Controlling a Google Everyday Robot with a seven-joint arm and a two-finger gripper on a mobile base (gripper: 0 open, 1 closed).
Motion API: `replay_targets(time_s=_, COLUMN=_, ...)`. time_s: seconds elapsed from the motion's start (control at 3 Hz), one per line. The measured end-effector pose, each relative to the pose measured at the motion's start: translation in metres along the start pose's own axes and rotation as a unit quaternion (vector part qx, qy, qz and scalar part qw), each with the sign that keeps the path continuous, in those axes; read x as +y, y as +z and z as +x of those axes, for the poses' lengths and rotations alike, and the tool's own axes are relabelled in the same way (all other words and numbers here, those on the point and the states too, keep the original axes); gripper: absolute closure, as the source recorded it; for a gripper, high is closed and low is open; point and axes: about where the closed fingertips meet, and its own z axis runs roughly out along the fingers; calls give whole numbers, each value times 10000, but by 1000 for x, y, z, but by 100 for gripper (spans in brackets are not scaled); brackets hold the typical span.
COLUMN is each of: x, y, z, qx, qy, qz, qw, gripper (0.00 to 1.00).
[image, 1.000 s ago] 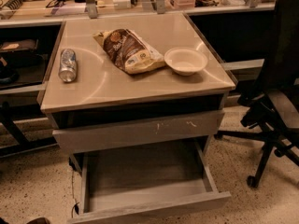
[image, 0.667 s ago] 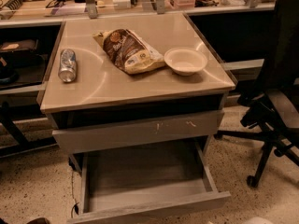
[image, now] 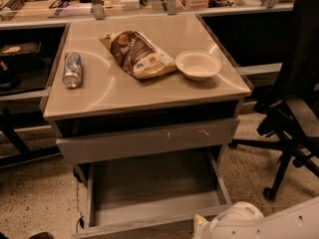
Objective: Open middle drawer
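The middle drawer is the low, wide grey drawer of the cabinet. It stands pulled far out toward me and shows a bare grey tray inside, with its plain front panel at the bottom edge of the view. Above it is the taller grey drawer front with white scratch marks, out a little. My gripper is out of view. Only a white part of my arm shows at the bottom right, just beside the open drawer's right front corner.
The beige cabinet top holds a silver can lying at the left, a brown snack bag and a white bowl. A black office chair stands close on the right. A cluttered counter runs behind.
A white part of my arm has come into view at the bottom right. The drawers and the things on the top have not moved.
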Motion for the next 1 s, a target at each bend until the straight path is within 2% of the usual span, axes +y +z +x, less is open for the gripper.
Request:
replay_targets(time_s=0.67, x=-44, y=8, z=-34, qx=68, qy=-469, qz=39, qw=9989, gripper=0)
replay_targets(time_s=1.0, x=-57, y=27, z=-40, qx=244, qy=-589, qz=-82, qw=9979, gripper=0)
